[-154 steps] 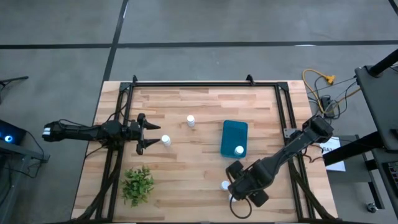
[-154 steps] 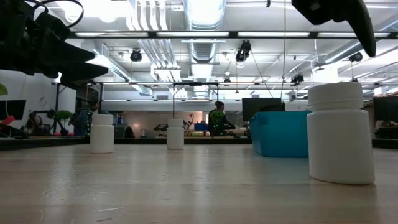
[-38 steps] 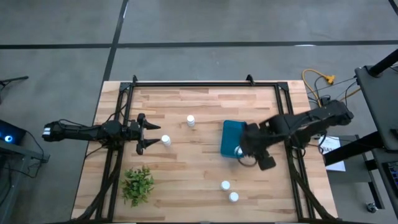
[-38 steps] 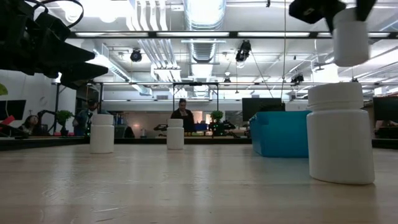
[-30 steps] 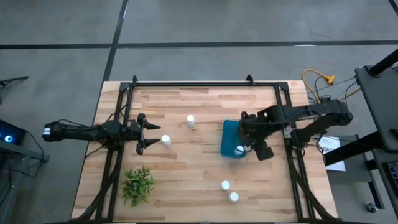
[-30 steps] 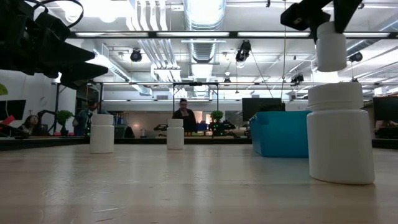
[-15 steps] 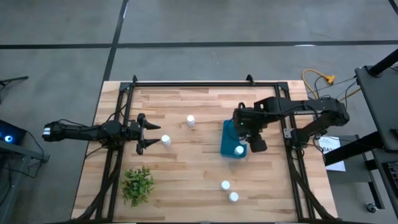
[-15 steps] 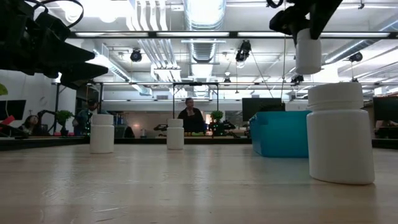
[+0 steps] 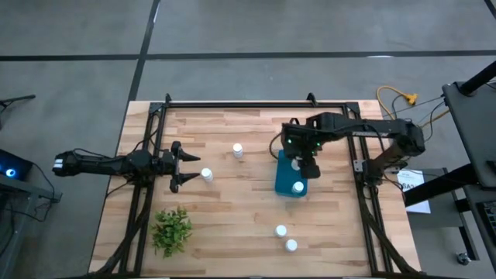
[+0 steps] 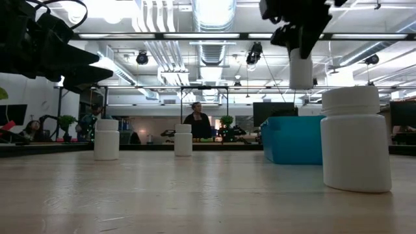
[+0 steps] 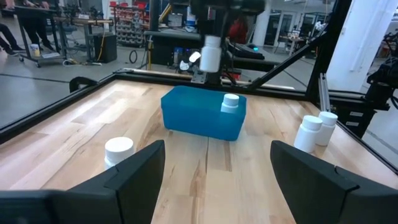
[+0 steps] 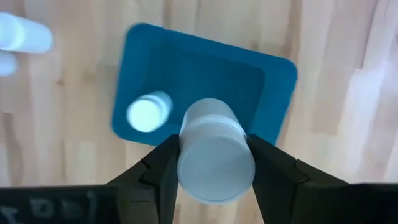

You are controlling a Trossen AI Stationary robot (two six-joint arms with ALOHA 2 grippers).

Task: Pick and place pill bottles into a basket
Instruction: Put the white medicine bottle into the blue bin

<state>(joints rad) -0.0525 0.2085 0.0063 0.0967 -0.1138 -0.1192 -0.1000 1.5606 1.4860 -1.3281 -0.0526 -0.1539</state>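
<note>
No legible text, label, brand or number found in any view. The pill bottles (image 10: 355, 138) show plain white sides

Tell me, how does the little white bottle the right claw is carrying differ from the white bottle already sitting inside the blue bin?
The carried small white capped pill bottle hangs in the air above the teal rectangular plastic basket, clamped in the right gripper; the white bottle inside the basket stands on its floor, touched by nothing. The carried one is over the basket's empty end, the other at the opposite end. Both look like the same upright white bottle.
</note>
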